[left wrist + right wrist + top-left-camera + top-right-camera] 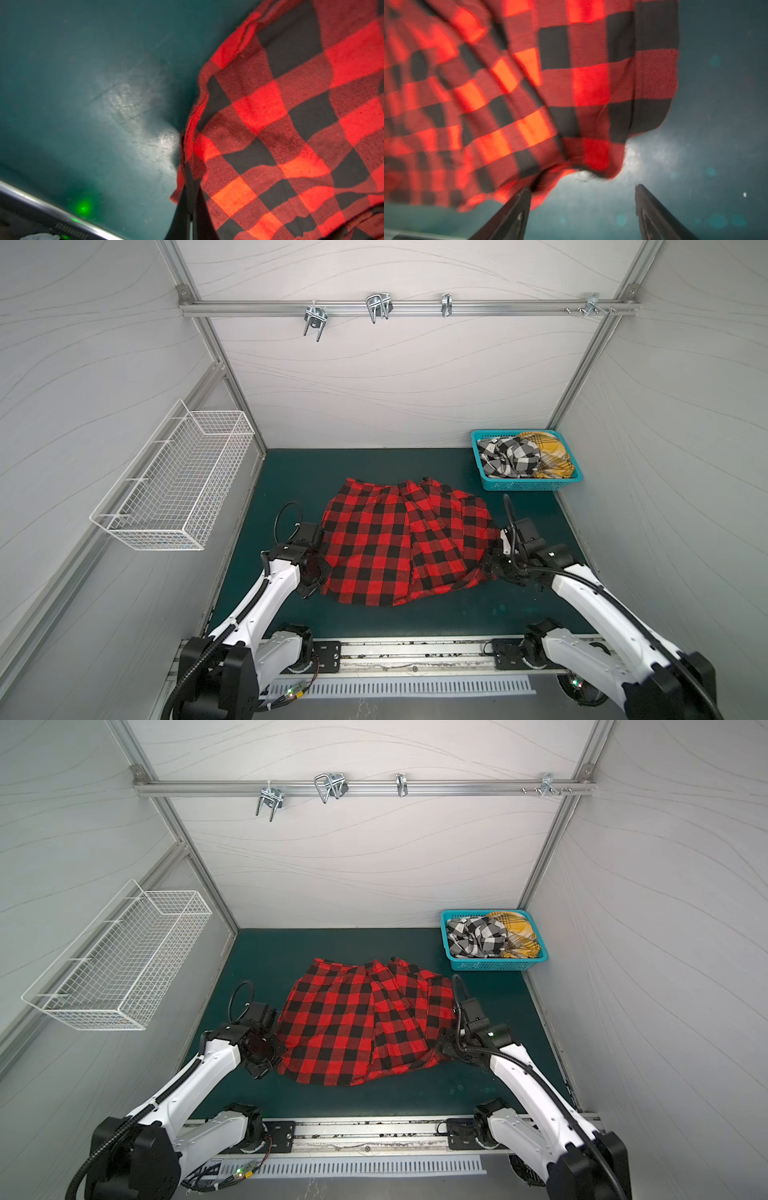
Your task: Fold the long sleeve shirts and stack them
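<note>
A red-and-black plaid long sleeve shirt [399, 543] [361, 1023] lies spread and partly folded in the middle of the green mat, in both top views. My left gripper [192, 184] [324, 572] is shut on the shirt's left edge [193, 158], with cloth pinched between the fingers. At the shirt's right edge my right gripper [582, 188] [489, 565] stands open. One of its fingers [521, 199] touches the hem [550, 178], and a bit of it lies between the jaws. A black-and-white check shirt [509, 456] and a yellow plaid shirt [548, 456] sit crumpled in the basket.
The turquoise plastic basket [523, 485] [490, 966] stands at the back right corner of the mat [291, 472]. A white wire basket [174, 489] hangs on the left wall. Metal hooks [378, 306] hang from the rail on the back wall. White walls enclose three sides.
</note>
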Available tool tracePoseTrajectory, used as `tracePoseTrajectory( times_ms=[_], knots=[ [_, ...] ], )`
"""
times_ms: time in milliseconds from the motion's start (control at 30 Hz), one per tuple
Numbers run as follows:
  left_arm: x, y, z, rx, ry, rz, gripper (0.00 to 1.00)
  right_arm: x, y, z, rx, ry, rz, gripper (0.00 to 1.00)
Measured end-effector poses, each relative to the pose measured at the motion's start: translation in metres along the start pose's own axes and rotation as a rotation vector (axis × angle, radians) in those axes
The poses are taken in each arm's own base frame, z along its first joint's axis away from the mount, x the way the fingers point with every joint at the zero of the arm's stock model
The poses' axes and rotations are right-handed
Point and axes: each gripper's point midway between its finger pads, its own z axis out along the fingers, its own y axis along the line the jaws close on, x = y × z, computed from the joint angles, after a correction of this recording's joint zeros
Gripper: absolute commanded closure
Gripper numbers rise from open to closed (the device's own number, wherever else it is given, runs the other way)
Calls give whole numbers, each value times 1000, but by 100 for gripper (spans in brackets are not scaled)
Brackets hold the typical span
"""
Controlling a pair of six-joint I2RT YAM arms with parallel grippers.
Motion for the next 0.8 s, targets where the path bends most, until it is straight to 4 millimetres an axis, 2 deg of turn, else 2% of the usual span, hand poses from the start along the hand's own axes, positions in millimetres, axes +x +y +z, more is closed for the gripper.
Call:
tracePoseTrajectory(
  times_ms=[100, 200, 333, 433, 567, 667, 800],
  knots=[
    [-1, -1, -4, 17, -15, -2, 100, 6, 12, -12, 3, 38, -29, 23],
    [-2, -2, -6, 26, -26, -3, 100, 10, 18, -12, 41, 95, -57, 22],
    [-2, -2, -6, 24, -27, -2, 100, 7, 19, 4, 116, 170, -95, 33],
    [-2, -2, -6, 24, -27, -2, 100, 10, 15, 26, 180, 253, -121, 39],
    [-2, -2, -6, 25, -27, -2, 100, 35, 2, 44, 228, 334, -140, 47],
    [-3, -3, -5, 27, -27, -2, 100, 61, -10, 49, 242, 389, -147, 49],
    [-1, -2, 0, 25, -19, -2, 100, 77, -18, 51, 243, 425, -129, 49]
  ],
)
